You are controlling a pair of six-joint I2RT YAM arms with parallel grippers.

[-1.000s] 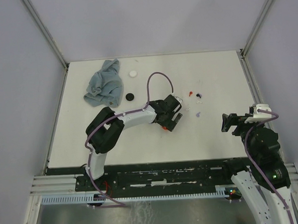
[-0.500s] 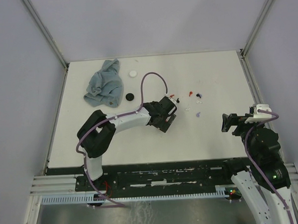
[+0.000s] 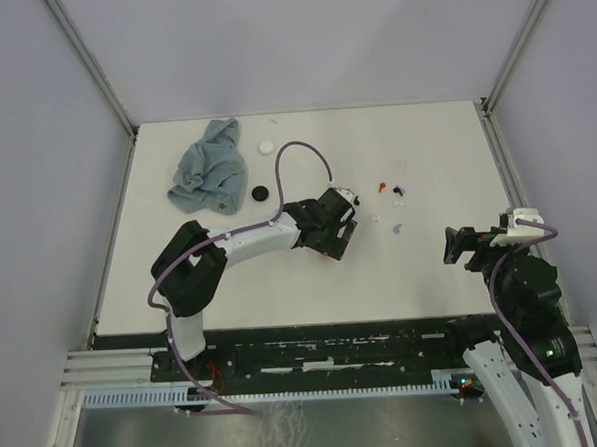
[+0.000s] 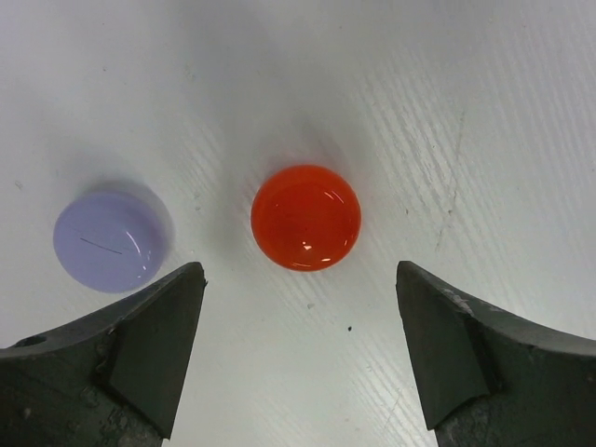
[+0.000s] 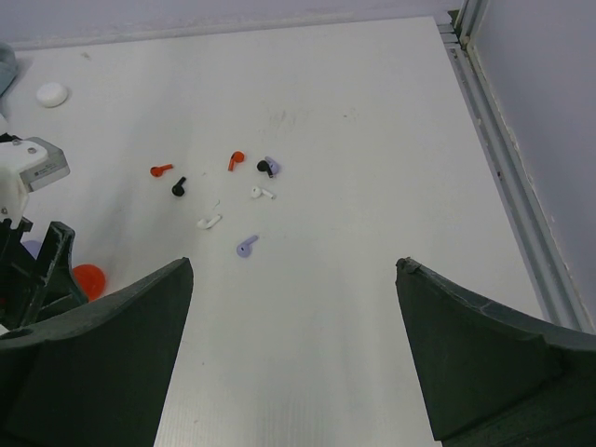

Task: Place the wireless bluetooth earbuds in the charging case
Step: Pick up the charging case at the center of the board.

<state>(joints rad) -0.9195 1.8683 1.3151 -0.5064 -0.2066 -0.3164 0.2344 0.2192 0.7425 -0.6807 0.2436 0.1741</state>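
The left gripper [image 4: 298,307] hangs low over the white counter [image 3: 431,267], its dark jaws spread wide and gripping nothing. A glossy red round disc [image 4: 305,217] lies flat between and just ahead of the 2 jaw tips, apart from both. A pale lavender round disc [image 4: 112,236] with a fine dark line on its top lies just left of it, near the left jaw.

The right gripper [image 5: 293,270] is held above the counter's right side, jaws spread and empty, well apart from everything.

The tiny plastic earbuds lie loose on the counter just right of the left gripper: 1 red earbud [image 5: 161,169], 1 black earbud [image 5: 178,186], a second red earbud [image 5: 236,160], a black-and-lavender pair [image 5: 268,167] that touches, 2 white earbuds [image 5: 262,193], and 1 lavender earbud [image 5: 246,246].

Farther back lie a black disc [image 3: 261,192], a white disc [image 3: 265,146] and a crumpled blue-grey cloth [image 3: 211,168].
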